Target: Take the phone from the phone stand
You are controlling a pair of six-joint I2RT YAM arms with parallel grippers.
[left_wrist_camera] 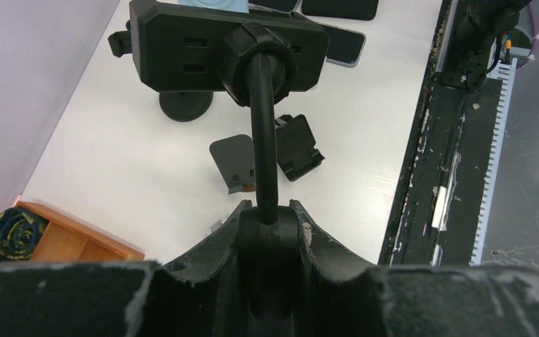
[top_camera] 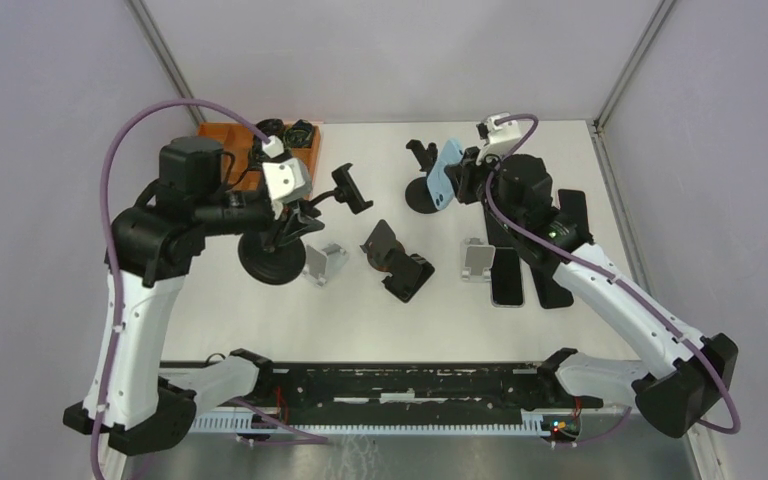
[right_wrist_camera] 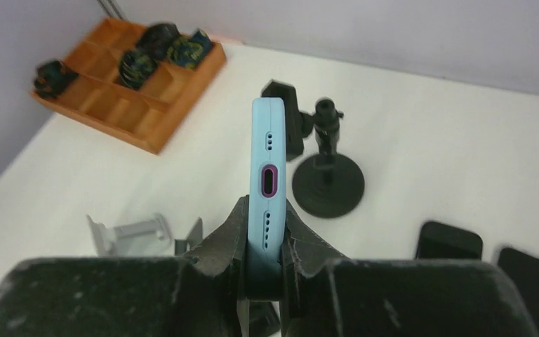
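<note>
The right hand (right_wrist_camera: pixel 267 219) clamps the light-blue phone (right_wrist_camera: pixel 268 158), with the black round-based phone stand (right_wrist_camera: pixel 328 184) just beyond it. The left hand (left_wrist_camera: pixel 270 226) grips another black stand's stem (left_wrist_camera: pixel 263 140). Dark phones (top_camera: pixel 507 276) lie to the right hand's right on the white bench (top_camera: pixel 360 320), lilac walls (top_camera: pixel 390 50) around.

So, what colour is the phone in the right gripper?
The phone is light blue, purple around its port; clearest in the right wrist view.

Overhead plus two close wrist views.
Top camera looks down from the near edge over the white table (top_camera: pixel 380 310); left wrist, behind its black fingers (left_wrist_camera: pixel 210 246), faces the right edge; right wrist faces the far-left corner's orange wooden tray (right_wrist_camera: pixel 151 137), shared by all.
</note>
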